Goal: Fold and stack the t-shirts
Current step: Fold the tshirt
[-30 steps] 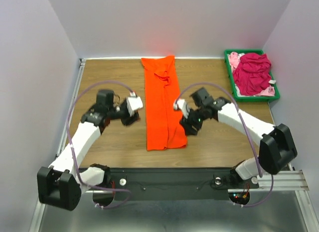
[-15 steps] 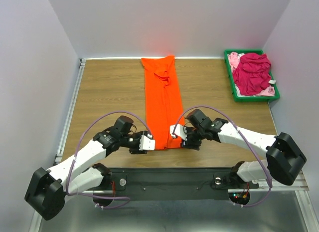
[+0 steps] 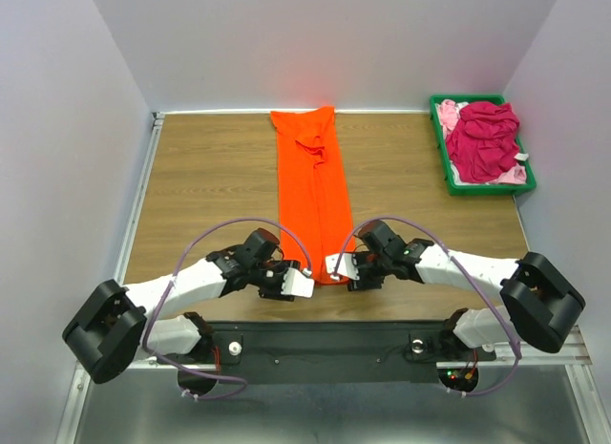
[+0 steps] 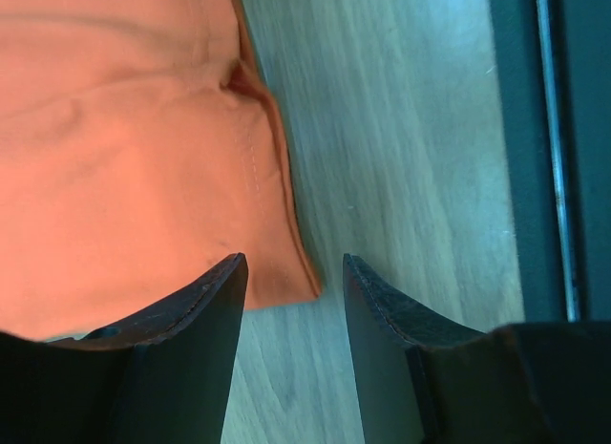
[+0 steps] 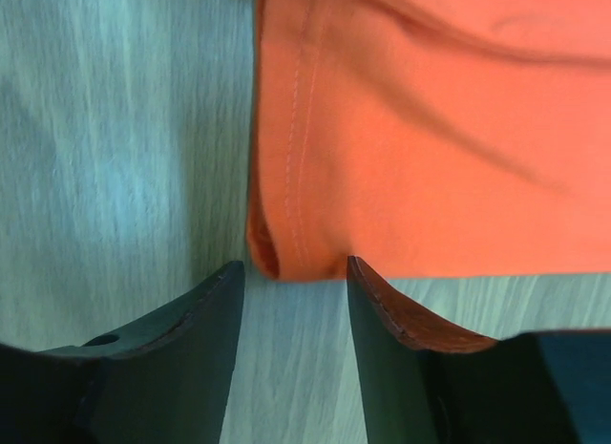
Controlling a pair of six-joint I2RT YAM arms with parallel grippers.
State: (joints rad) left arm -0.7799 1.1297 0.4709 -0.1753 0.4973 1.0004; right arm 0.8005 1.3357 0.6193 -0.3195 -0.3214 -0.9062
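Observation:
The orange t-shirt lies on the table as a long narrow strip running from the back edge toward me. My left gripper is open at its near left corner; in the left wrist view the hem corner sits just ahead of the gap between the fingers. My right gripper is open at the near right corner; the folded hem corner lies just ahead of its gap in the right wrist view. The magenta t-shirt and the pale pink t-shirt lie crumpled in the bin.
The green plastic bin stands at the back right corner of the wooden table. The table's dark near edge runs close beside my left gripper. Grey walls close in the left, back and right sides.
Both grippers have come down from beside the shirt's middle to its near hem, the left from the left side, the right from the right. The shirt has not moved.

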